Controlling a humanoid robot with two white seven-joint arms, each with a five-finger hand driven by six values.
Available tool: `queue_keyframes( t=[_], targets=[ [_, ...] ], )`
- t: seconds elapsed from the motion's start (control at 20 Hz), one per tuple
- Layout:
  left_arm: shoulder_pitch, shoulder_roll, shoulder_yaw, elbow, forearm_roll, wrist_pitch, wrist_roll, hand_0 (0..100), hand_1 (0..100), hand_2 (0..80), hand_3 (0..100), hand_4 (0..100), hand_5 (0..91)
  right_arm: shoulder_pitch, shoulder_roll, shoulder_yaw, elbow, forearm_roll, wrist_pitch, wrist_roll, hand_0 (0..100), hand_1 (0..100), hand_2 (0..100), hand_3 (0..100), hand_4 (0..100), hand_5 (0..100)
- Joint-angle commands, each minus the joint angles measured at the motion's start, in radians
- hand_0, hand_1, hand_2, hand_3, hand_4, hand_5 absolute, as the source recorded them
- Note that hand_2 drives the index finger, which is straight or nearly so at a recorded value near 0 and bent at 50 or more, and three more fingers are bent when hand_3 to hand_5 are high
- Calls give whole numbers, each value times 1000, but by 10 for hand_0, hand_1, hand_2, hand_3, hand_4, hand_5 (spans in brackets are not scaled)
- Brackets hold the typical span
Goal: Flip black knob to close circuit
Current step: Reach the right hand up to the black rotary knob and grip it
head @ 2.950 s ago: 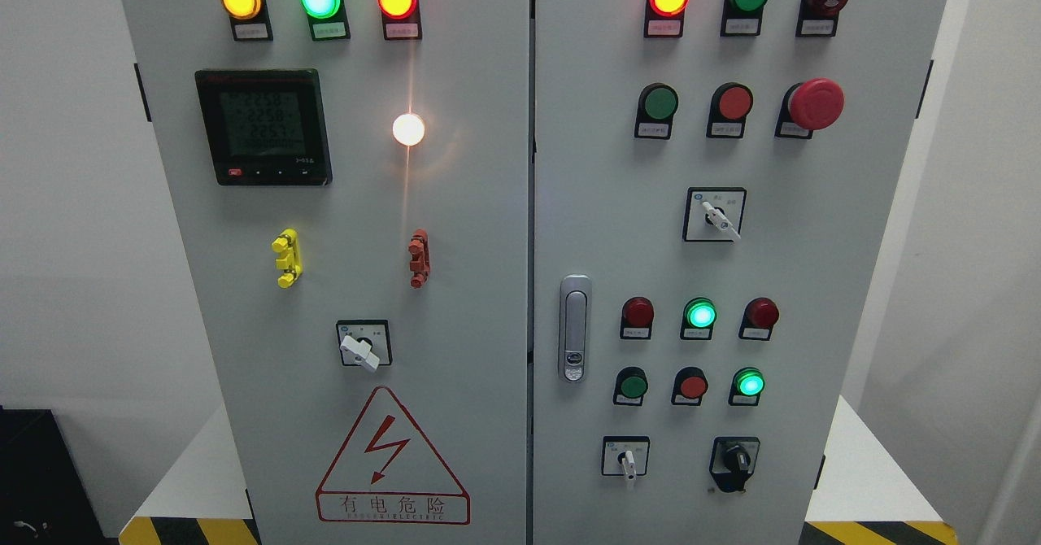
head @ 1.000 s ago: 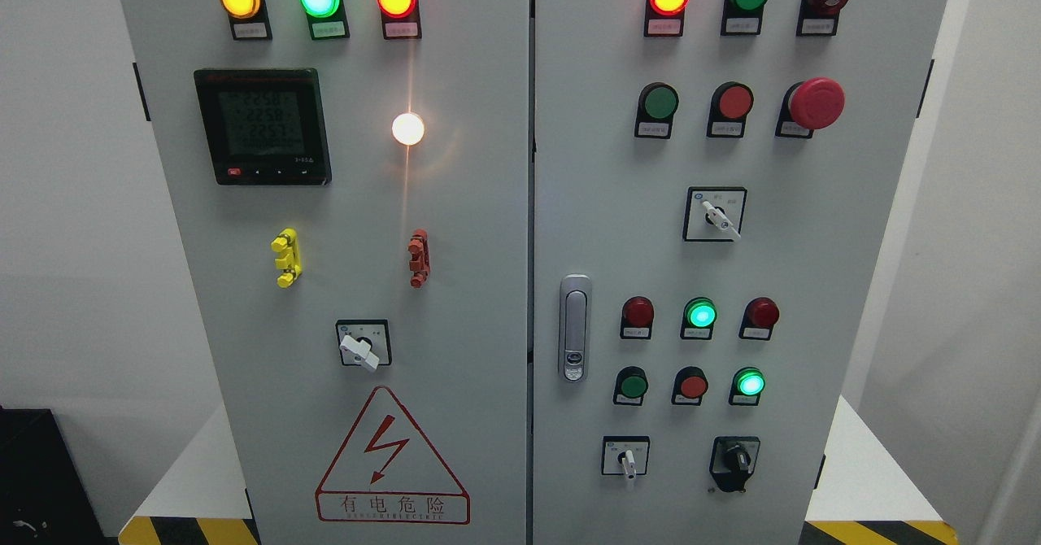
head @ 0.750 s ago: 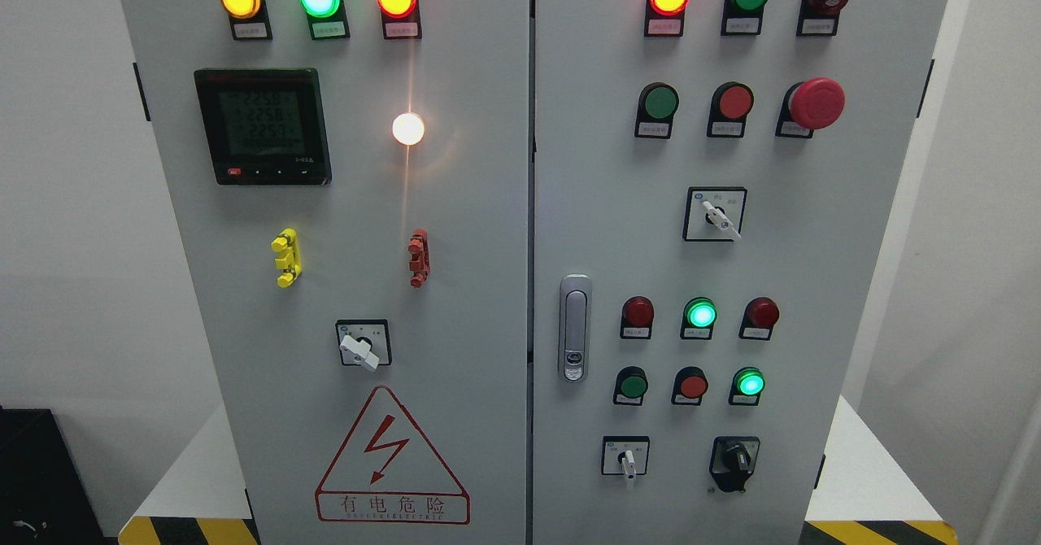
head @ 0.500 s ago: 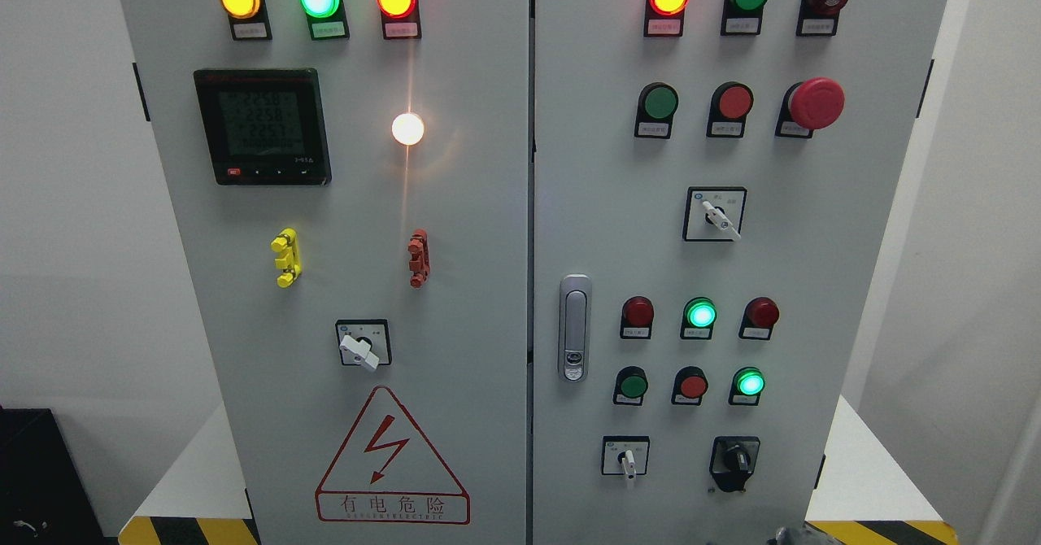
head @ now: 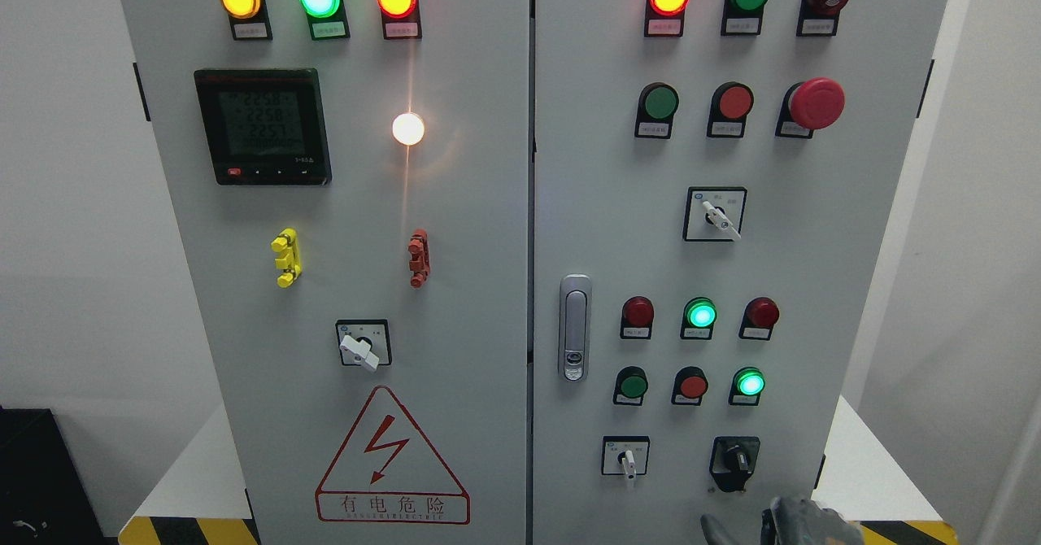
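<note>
The right hand (head: pixel 801 521) shows at the bottom edge, just below the black knob (head: pixel 734 459), with bare grey door panel (head: pixel 813 350) between them. A white-handled switch (head: pixel 625 459) sits to the knob's left, apart from it. Three buttons, the nearest a lit green button (head: pixel 749 384), crowd the space above. To the knob's right the panel runs bare to the cabinet edge.

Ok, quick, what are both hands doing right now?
Left hand: not in view.
Right hand: just entering at the bottom edge, below the black knob, touching nothing; open or closed cannot be told.
</note>
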Motion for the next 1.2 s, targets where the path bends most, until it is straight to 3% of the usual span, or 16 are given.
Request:
queue_keyframes(
  t=[0.0,0.85,1.15],
  targets=[
    [0,0,0,0,0,0,1,120,556,0,0,0,0,-40,1,-5,23,23,-2,3,0,0,872,1000,912,889],
    [0,0,0,0,0,0,1,120,556,0,0,0,0,-82,-8,-34,54,25,-3,0,0,0,866,1000,909,888],
    [0,0,0,0,0,0,1,120,556,0,0,0,0,-79,-35,-48,58,26,-15,-12,0,0,864,1000,908,886]
  ],
)
